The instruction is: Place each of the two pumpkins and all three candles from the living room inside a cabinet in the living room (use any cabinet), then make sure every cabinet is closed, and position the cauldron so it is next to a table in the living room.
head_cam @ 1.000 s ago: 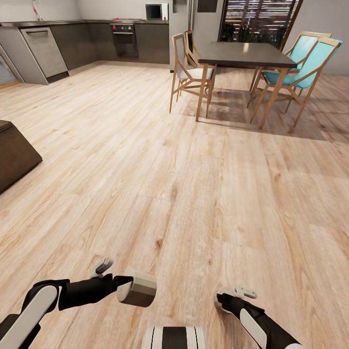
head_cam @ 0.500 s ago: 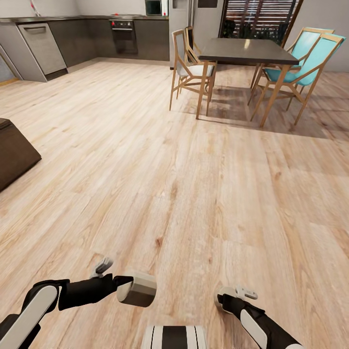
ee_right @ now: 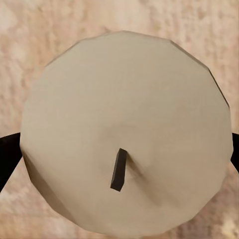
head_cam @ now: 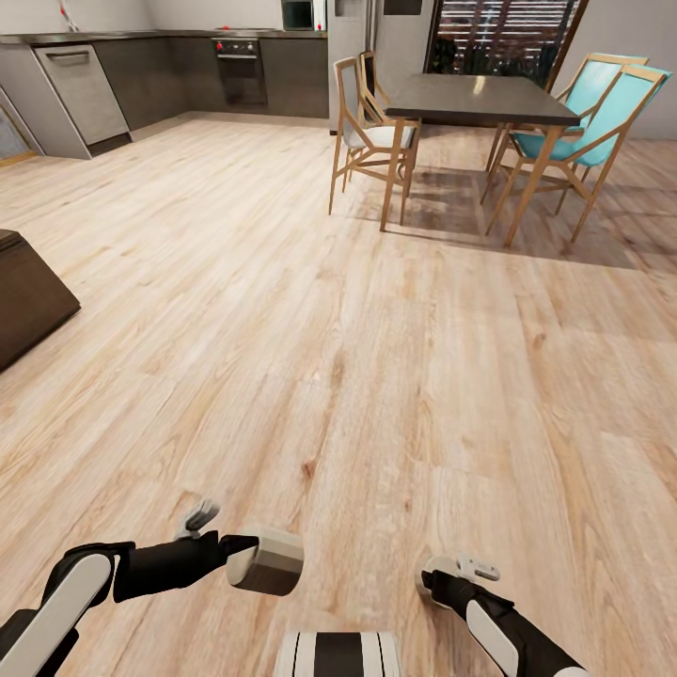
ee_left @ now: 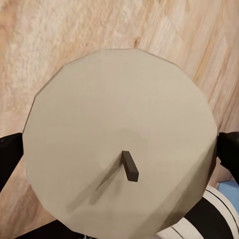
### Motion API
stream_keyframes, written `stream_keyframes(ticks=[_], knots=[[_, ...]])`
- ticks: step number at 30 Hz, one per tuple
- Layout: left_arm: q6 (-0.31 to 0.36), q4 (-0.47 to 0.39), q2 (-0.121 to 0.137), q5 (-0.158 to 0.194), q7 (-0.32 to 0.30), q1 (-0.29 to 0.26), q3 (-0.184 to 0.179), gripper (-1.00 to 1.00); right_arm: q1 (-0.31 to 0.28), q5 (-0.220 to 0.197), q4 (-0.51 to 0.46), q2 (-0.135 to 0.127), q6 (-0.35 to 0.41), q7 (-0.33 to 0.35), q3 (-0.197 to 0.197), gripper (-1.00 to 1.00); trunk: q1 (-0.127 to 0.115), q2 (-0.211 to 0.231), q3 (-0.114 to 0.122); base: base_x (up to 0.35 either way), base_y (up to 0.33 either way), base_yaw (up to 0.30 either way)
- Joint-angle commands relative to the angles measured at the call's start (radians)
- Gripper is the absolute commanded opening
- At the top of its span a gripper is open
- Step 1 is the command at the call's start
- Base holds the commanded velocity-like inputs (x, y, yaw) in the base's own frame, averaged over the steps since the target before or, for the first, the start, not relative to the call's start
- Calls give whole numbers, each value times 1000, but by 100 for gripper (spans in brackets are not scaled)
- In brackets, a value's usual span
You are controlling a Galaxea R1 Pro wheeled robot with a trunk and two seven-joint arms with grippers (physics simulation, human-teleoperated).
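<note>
candles sit in both our grippers: a squat beige candle (ee_left: 119,144) fills the left wrist view, dark wick up, with the left gripper's (head_cam: 246,557) black fingers (ee_left: 10,159) pressed on opposite sides. a second candle (ee_right: 124,132) is clamped the same way by the right gripper (ee_right: 124,149) in the right wrist view. we judge them light, stiff and a bit waxy-slick, best held across the round flank, as now. both arms are tucked low at 6 o'clock, the left forearm reaching in from 7, the right from 5. wooden floor (head_cam: 376,376) lies ahead, a dark cabinet corner (head_cam: 28,301) at 9 o'clock, a dining table (head_cam: 480,102) with chairs at 1 o'clock.
</note>
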Motion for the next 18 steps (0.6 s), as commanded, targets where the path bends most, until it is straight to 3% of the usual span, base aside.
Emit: stream_keyframes(ticks=[1, 8, 18], knots=[[2, 0, 1, 0, -3, -1, 0, -100, 0, -11, -2, -2, 3, -10, 9, -100, 0, 0, -1, 0, 0, 0], [2, 0, 3, 45, -3, -1, -1, -100, 0, -11, -2, -2, 3, -10, 9, -100, -2, 1, 19, 0, 0, 0], [2, 0, 4, 49, -3, 0, 0, -100, 0, -11, -1, -2, 3, -10, 9, -100, -3, 1, 26, 0, 0, 0]])
